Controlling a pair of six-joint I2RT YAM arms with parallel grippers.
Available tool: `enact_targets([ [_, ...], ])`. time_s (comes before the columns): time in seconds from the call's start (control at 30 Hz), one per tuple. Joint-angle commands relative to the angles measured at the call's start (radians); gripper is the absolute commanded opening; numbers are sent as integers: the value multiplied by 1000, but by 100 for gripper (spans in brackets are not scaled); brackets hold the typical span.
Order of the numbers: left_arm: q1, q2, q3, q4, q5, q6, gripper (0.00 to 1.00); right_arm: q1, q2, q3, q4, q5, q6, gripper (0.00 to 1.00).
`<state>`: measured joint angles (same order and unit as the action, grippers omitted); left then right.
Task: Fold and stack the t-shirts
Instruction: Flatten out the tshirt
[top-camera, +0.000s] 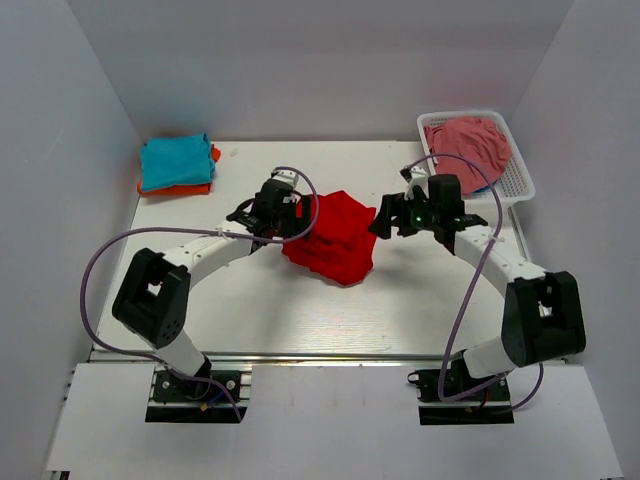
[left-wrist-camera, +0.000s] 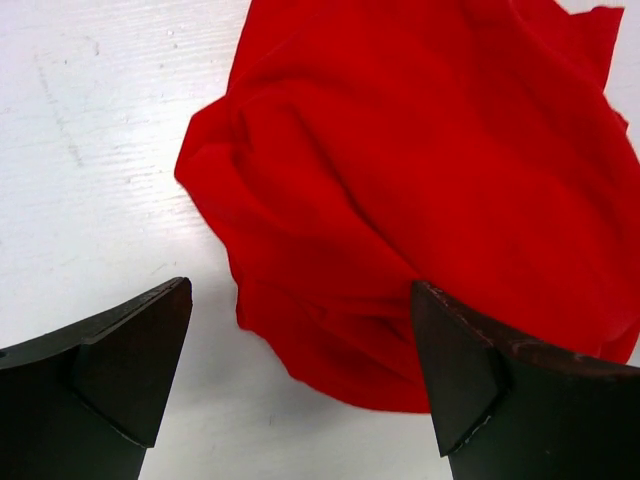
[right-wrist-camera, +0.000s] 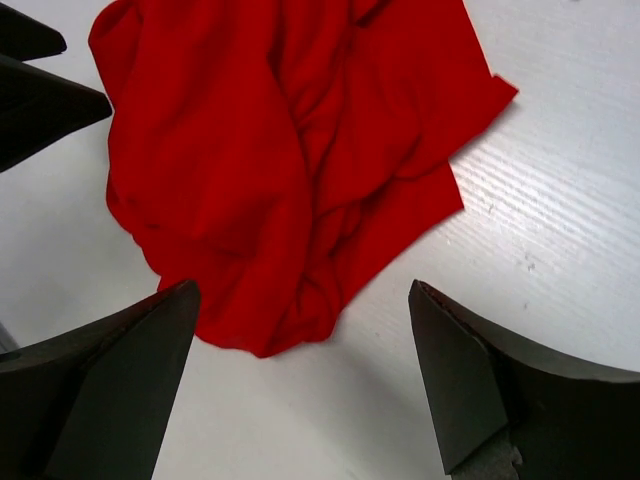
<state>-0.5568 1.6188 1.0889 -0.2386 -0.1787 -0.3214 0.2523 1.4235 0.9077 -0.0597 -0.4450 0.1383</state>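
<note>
A bright red t-shirt (top-camera: 335, 238) lies crumpled in a heap at the middle of the white table. My left gripper (top-camera: 290, 222) is open at the heap's left edge, its jaws wide apart over the cloth's rim, holding nothing; the red t-shirt (left-wrist-camera: 420, 180) fills about half of that wrist view. My right gripper (top-camera: 382, 222) is open and empty at the heap's right edge, and the red t-shirt (right-wrist-camera: 290, 170) lies just beyond its jaws. A folded teal t-shirt (top-camera: 176, 160) lies on a folded orange one (top-camera: 190, 188) at the far left corner.
A white mesh basket (top-camera: 516, 180) at the far right holds a crumpled pink-red cloth (top-camera: 468, 142) over something blue. White walls close in the table on the left, back and right. The tip of my left gripper shows in the right wrist view (right-wrist-camera: 45, 95).
</note>
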Motion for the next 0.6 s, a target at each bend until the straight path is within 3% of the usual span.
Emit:
enact_targets([
  [0.0, 21, -4, 43, 80, 54, 7, 100, 34, 49, 98, 20, 18, -39, 90],
  [0.23, 63, 41, 75, 125, 140, -39, 97, 84, 192, 226, 3, 101, -46, 90],
  [0.33, 72, 94, 88, 137, 200, -39, 89, 108, 270, 285, 1, 106, -39, 90],
  [0.47, 72, 173, 147, 116, 275, -39, 69, 130, 342, 330, 0, 106, -25, 89],
  [0.57, 72, 194, 163, 87, 300, -39, 46, 145, 377, 367, 1, 106, -11, 89],
])
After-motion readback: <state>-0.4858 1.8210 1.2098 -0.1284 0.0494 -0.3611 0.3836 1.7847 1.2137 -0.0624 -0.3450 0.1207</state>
